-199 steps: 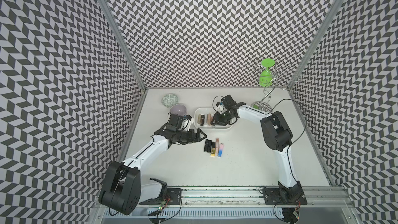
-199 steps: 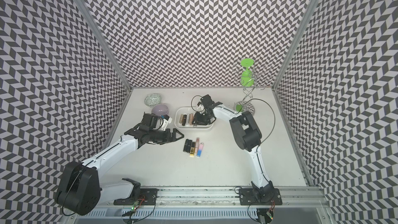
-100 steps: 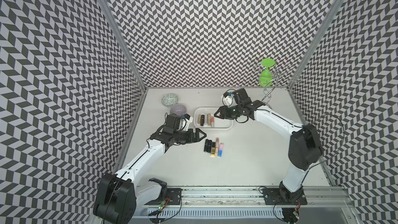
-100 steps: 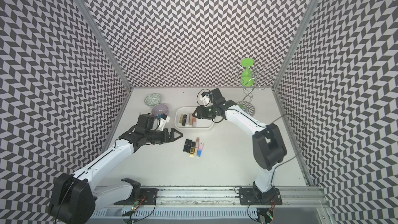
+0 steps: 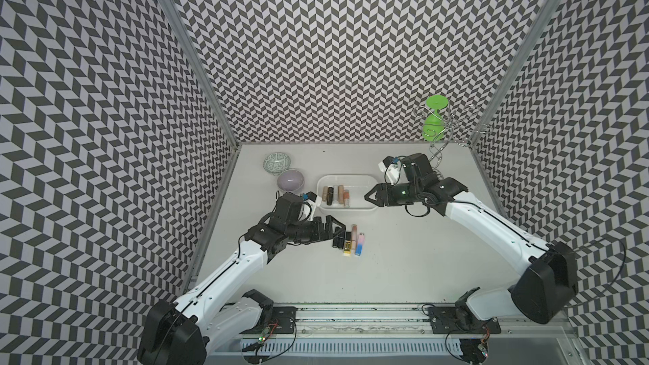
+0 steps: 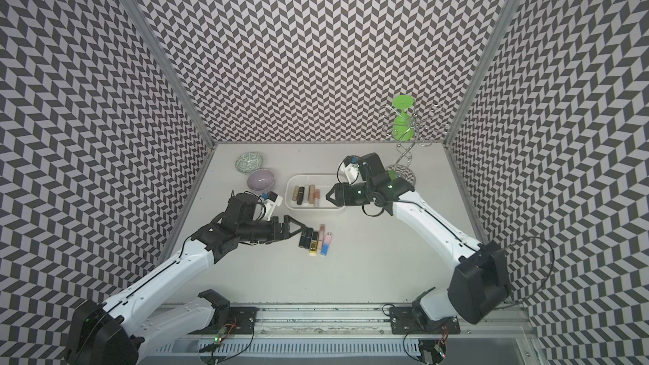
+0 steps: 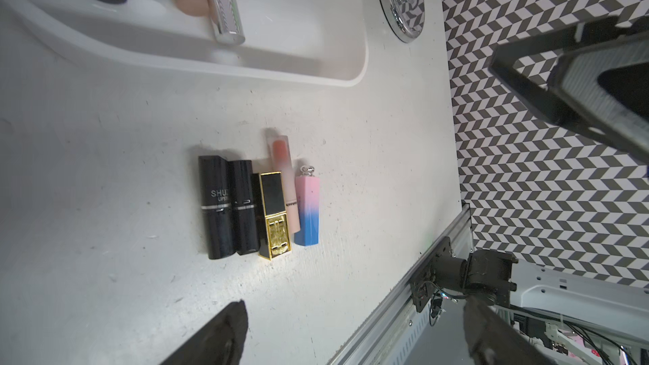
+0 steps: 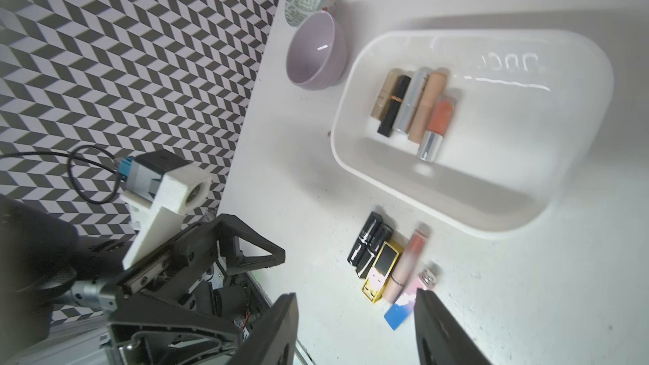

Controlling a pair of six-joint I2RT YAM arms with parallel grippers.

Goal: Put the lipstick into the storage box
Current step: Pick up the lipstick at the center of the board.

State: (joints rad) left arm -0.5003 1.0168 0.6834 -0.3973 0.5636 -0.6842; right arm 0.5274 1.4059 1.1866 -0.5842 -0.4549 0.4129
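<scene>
Pulled back from the box point(image 5: 351, 209), the right gripper point(image 5: 367, 196) is seen empty, half-spread; the lipsticks point(image 5: 348, 242) lie well below the nearer, wide-open left gripper point(image 5: 340, 235).

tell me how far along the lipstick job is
About halfway. Done: five lipsticks lie in the storage box. In hand: nothing; the right tool is open at the box, the left tool open well above the table row. Left: that row of five.
</scene>
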